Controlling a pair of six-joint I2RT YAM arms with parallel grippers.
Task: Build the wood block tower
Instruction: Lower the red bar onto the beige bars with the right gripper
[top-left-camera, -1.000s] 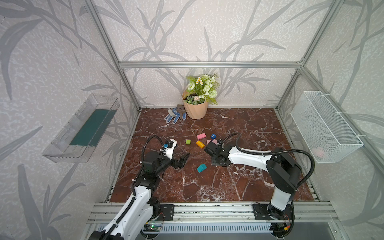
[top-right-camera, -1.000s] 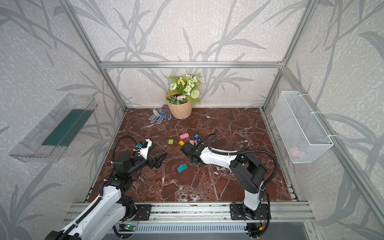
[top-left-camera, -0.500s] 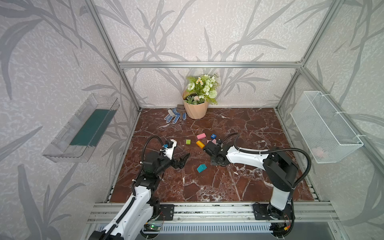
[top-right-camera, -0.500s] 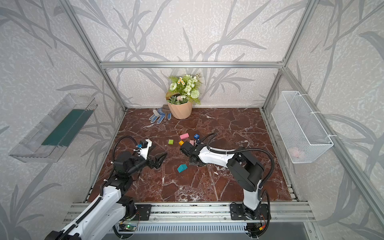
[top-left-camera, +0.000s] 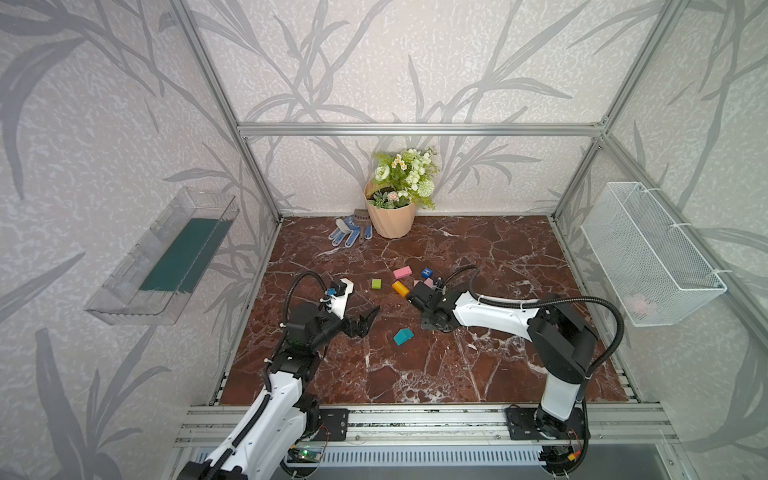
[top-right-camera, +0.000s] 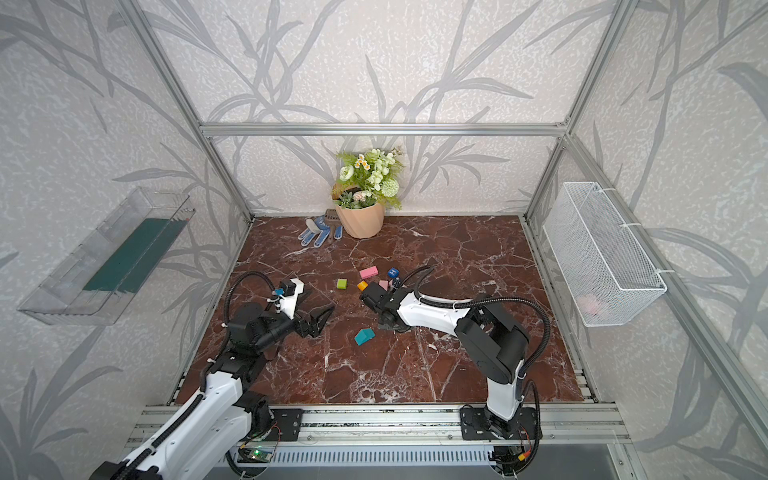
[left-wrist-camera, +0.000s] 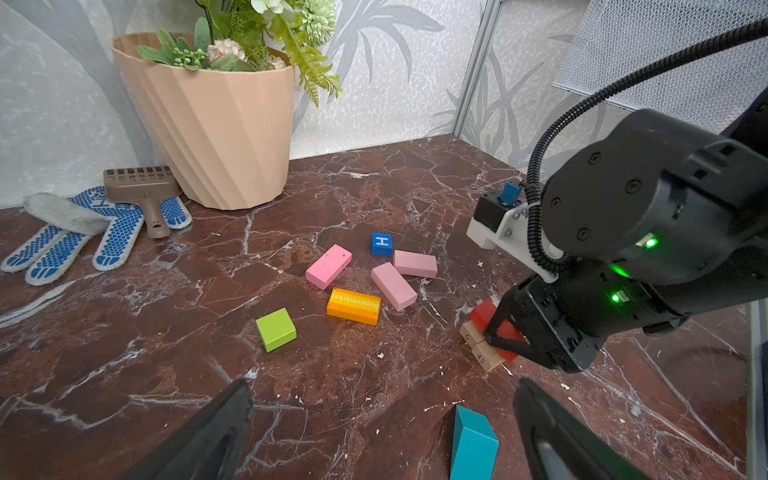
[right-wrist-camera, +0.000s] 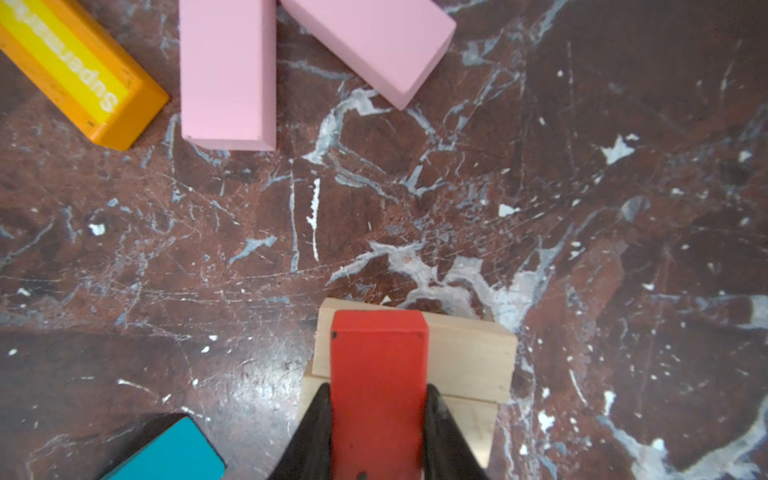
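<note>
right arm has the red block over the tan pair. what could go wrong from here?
1. The red block sits toward one edge of the tan blocks, which are staggered; released, it may tip or leave a crooked layer.
2. The right gripper has its fingers low beside the tan blocks; opening could shove them apart.

We see our right gripper (right-wrist-camera: 377, 392) closed on a red block (right-wrist-camera: 378, 353), one black finger (right-wrist-camera: 316, 428) pressed to each long side. Under the red block lie two tan blocks (right-wrist-camera: 469, 357) side by side, crosswise to it. It seems to rest on them, though from straight above we cannot be sure of contact. A teal piece (right-wrist-camera: 166, 451) sits near the fingers. Farther off on the marble tabletop (right-wrist-camera: 582, 208), two pink blocks (right-wrist-camera: 228, 70) lie close together at an angle, with an orange block (right-wrist-camera: 79, 79), yellow-faced and lettered in white, just beside one of them.
</note>
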